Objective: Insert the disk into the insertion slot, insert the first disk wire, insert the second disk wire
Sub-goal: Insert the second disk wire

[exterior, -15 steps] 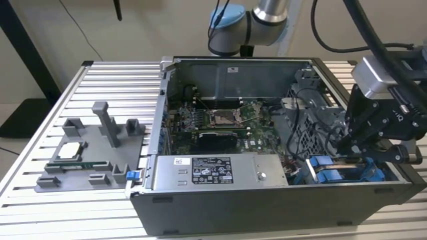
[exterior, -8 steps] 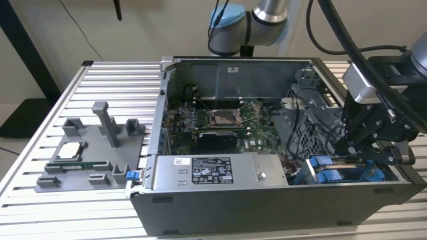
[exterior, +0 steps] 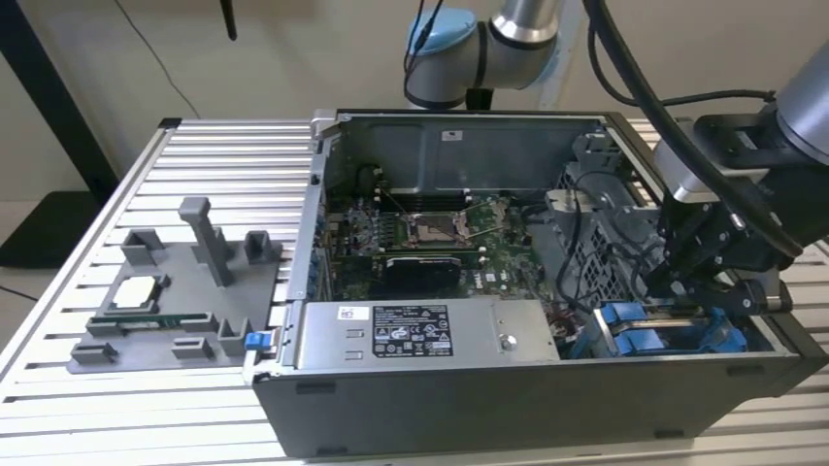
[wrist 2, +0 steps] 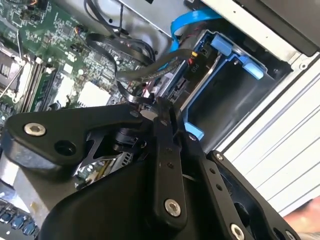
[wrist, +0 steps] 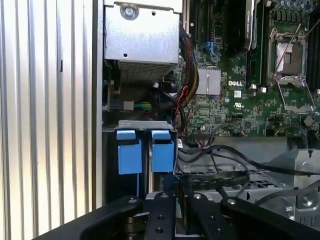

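Blue plastic marks the work zone: the carrier tabs of the disk (wrist: 145, 152) stand side by side at the mouth of the insertion slot (exterior: 674, 330), so the disk appears already seated in its bay at the corner of the open computer case (exterior: 518, 388) on the exterior view's right; the tabs face outward, presumably so the carrier can be pinched and pulled free again.

The pincer (wrist 2: 160, 107) hangs low over the rear of the bay, fingers pressed together around a dark wire connector (wrist 2: 145, 100); in the second wrist view the tips nip the plug end of a black flat cable (wrist 2: 130, 75) just beside the back edge of the disk; whether the plug is already home in its socket I cannot tell, the fingers hide the joint.

The black cable loops from the motherboard (wrist: 235, 100) across to the bay; slack enough to reach, judged from its curve.

The power-supply box (exterior: 421, 335) sits along the near wall, between the slot and the rest of the case; its bundle of coloured wires (wrist: 185, 75) runs near the bay.

The case lies on its side on the slatted aluminium desk (exterior: 220, 165); a grey fixture tray (exterior: 175, 291) lies right beside the case, on the exterior view's left.
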Controlling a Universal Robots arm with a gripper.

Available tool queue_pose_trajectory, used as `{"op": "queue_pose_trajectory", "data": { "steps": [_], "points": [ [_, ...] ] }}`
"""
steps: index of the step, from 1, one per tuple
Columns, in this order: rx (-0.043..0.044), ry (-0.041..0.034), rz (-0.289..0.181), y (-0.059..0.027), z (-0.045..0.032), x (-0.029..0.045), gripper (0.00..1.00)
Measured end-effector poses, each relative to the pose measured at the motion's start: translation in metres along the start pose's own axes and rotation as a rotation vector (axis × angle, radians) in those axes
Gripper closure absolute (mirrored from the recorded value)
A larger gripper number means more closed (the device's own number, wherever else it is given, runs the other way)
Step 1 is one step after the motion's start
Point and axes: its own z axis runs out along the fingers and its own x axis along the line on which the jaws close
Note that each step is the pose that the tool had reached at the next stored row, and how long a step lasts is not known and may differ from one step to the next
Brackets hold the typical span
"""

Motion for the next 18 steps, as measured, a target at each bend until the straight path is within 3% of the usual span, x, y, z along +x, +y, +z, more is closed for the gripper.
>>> {"op": "queue_pose_trajectory", "data": {
  "steps": [4,10,14,18],
  "points": [
    [0.0019,0.0003,0.0,-0.0073,0.002,0.0002,1.0],
    [0.0035,0.0,-0.001,-0.0082,0.0032,0.0004,1.0],
    [0.0061,0.0077,-0.001,-0.0094,0.006,0.0009,1.0],
    [0.0089,0.0225,-0.002,-0.0109,0.0092,0.0016,1.0]
  ]
}}
